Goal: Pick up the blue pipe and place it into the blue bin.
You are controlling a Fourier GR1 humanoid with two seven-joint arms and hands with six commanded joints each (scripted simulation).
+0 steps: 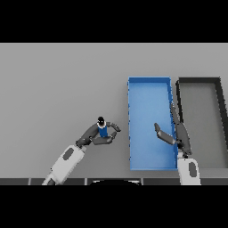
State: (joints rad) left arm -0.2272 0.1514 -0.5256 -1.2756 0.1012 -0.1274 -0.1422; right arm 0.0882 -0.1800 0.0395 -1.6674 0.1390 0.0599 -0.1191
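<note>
Fingers and thumb of the left hand (100, 135) curl round the blue pipe (103, 130), the arm reaching in from the lower left. The pipe stands roughly upright in that grasp, a dark cap at its far end, and shows no legible writing. To the hand's right lies the blue bin (149, 83). Over the bin's right wall, the right hand (176, 133) is spread, fingers straight, beside a dark bin (198, 80).
</note>
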